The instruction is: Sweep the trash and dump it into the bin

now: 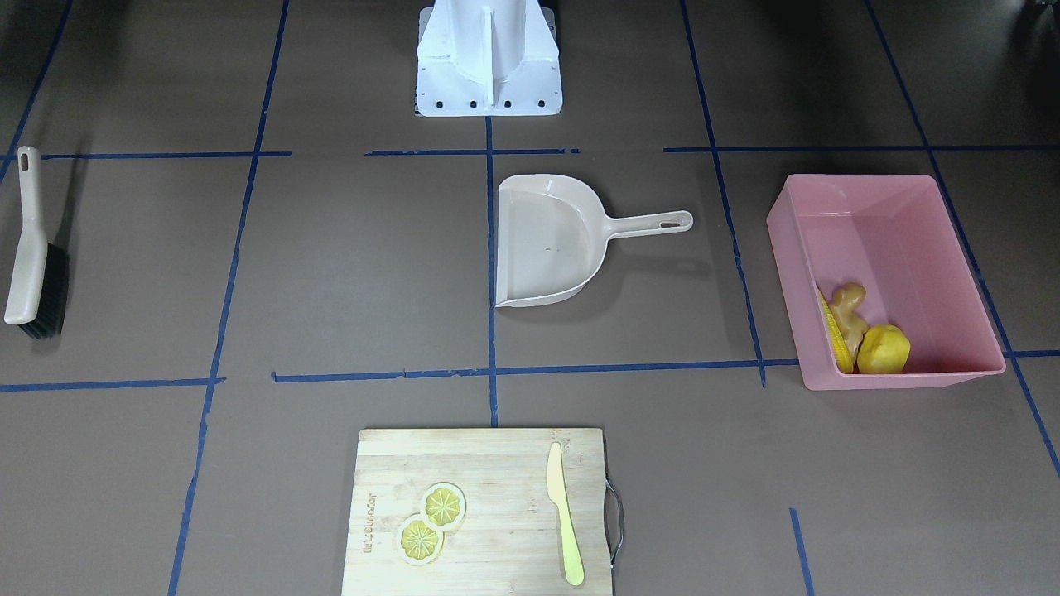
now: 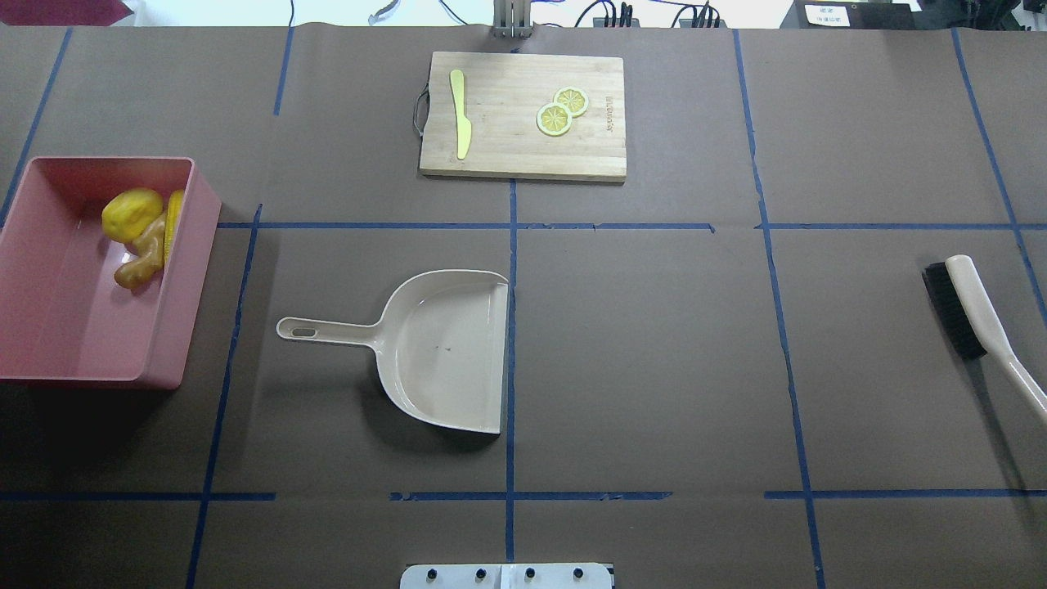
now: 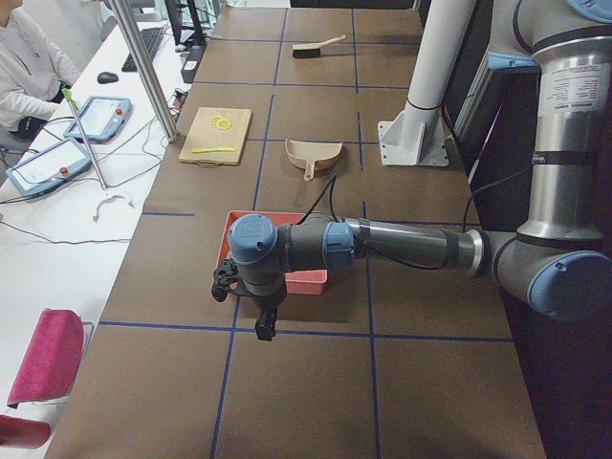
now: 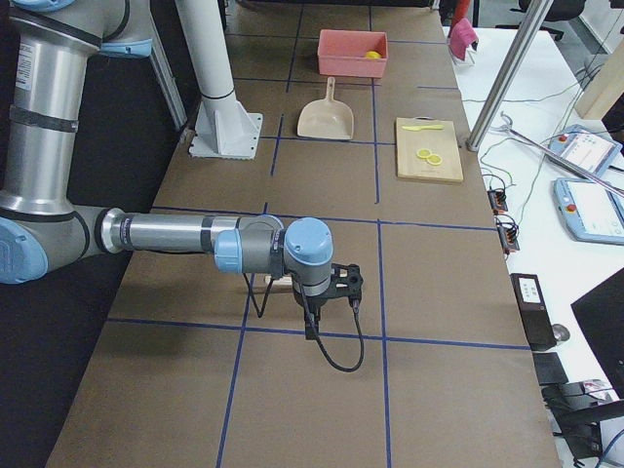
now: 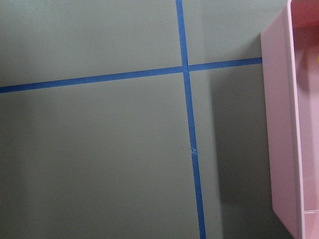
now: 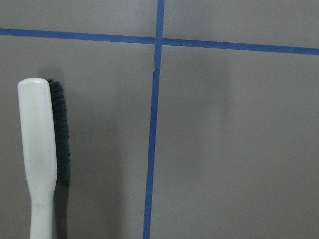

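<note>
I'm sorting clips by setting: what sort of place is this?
Likely a robotics lab, not a home: a table gridded with blue tape, the left arm reaching over it, and a side desk with teach pendants.

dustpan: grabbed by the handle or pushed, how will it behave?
The dustpan looks like thin moulded plastic: probably light and fairly stiff. Its handle is narrow and at one end, so the wide pan may droop when lifted. Lying flat on the table, it likely slides, not tips.

Left arm (image 3: 411,247) and right arm (image 4: 166,234) stretch out level, wrists bent down; left gripper (image 3: 266,325) and right gripper (image 4: 310,327) point downward, too small to tell whether they are parted or closed.
</note>
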`<state>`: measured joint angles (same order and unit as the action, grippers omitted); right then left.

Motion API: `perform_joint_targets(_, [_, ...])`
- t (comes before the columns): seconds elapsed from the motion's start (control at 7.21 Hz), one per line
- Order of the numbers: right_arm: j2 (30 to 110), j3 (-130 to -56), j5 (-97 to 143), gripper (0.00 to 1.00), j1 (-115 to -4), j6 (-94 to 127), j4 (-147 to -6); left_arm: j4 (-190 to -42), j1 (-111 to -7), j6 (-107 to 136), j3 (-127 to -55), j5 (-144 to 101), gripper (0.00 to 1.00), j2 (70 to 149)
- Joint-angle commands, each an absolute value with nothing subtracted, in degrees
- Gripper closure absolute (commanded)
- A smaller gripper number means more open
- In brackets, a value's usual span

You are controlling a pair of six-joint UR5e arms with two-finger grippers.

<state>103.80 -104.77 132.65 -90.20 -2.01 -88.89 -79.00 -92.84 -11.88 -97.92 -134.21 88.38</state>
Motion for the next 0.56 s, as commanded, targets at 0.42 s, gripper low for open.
perform_joint_targets(0.42, [103.8, -104.59, 132.89, 0.0, -88.86, -2.02, -89.03, -79.01, -92.55, -11.87, -98.09, -134.3, 0.0, 88.33])
